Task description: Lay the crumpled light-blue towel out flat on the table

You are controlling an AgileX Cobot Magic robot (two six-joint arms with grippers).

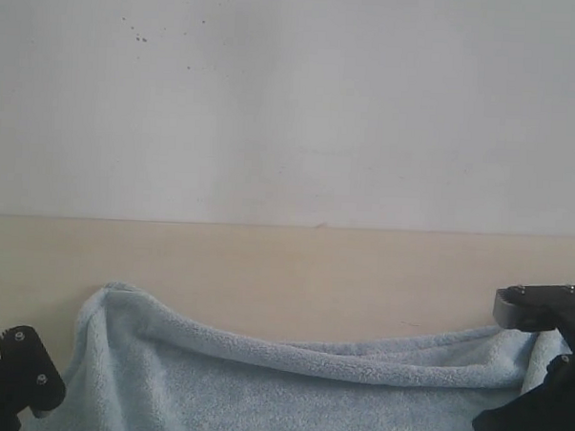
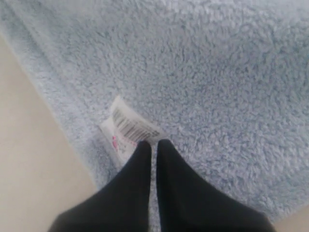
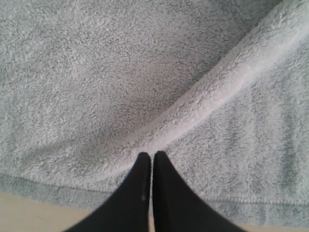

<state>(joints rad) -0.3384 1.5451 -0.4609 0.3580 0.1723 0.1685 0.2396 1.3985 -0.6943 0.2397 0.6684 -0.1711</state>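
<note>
Fingers [image 2: 137, 169] of the black left end effector [image 2: 150, 143] press nearly together at a small white printed tag [image 2: 128, 126] on the edge of the fluffy pale-blue terry towel [image 1: 289, 387], rumpled along the near side of the pale beige wood-look counter [image 1: 266, 272]. The right end effector [image 3: 151, 154], likewise narrowed, touches a raised fold [image 3: 212, 92]. Whether either pinches cloth cannot be told.

Matte black left hand [image 2: 150, 143] and right hand [image 3: 152, 154], smooth tapered fingers [image 3: 169, 193]. Black rounded arm housings [image 1: 541, 308], small silver screws [image 1: 20, 336].
</note>
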